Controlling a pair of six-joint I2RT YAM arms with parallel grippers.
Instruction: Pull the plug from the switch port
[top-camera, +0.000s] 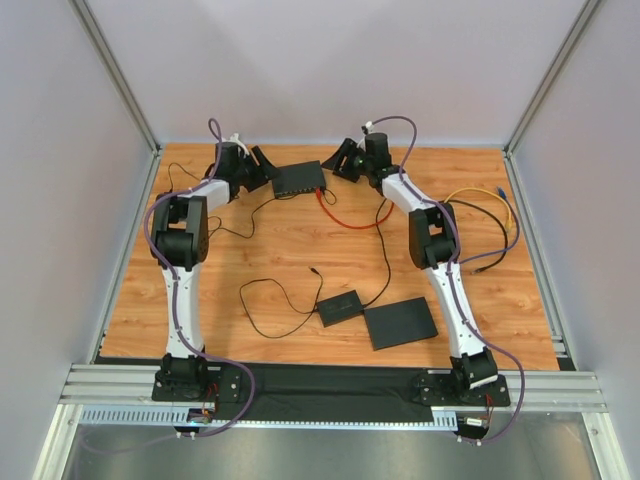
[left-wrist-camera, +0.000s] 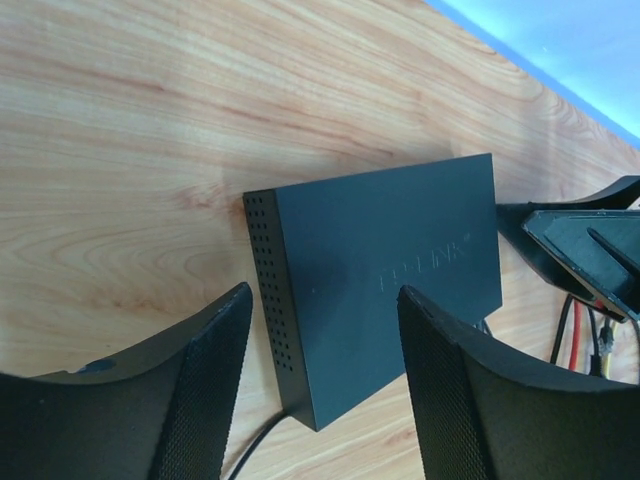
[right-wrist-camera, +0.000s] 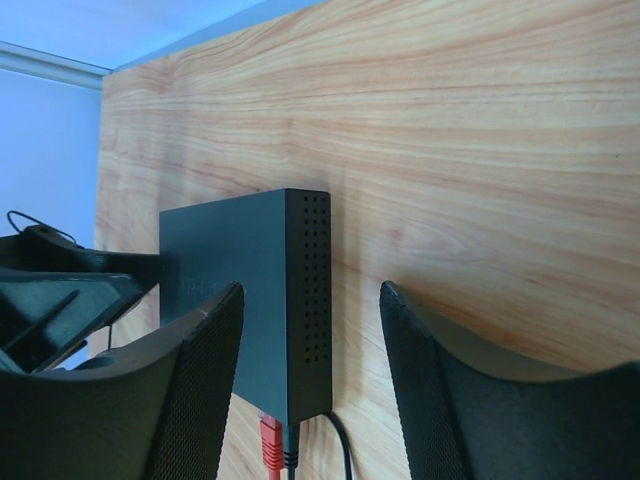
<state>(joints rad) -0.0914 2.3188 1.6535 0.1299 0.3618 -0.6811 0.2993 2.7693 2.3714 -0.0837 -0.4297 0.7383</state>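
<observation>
Wooden tabletop (top-camera: 300, 270) bears a black box-shaped switch (top-camera: 300, 178), red plug (right-wrist-camera: 270, 442) still seated; left gripper (left-wrist-camera: 325, 310) and right gripper (right-wrist-camera: 312, 300) gape beside it.

Wood counter (top-camera: 290, 250): switch (top-camera: 300, 178) far ctr w/ red cable (top-camera: 350, 224); small black box (top-camera: 340, 307) & flat black pad (top-camera: 401, 323) nr front; yellow cable (top-camera: 480, 192) rt side.

my worktop (top-camera: 510, 320) is pale wood-grain board under soft, even light. plain light grey panels shut me in on three sides: back wall (top-camera: 330, 60), left wall (top-camera: 50, 200), right wall (top-camera: 590, 200). silver aluminium posts (top-camera: 115, 75) stand at the back corners. along the near edge run silver rails (top-camera: 110, 385) and a black mat (top-camera: 330, 385).
</observation>
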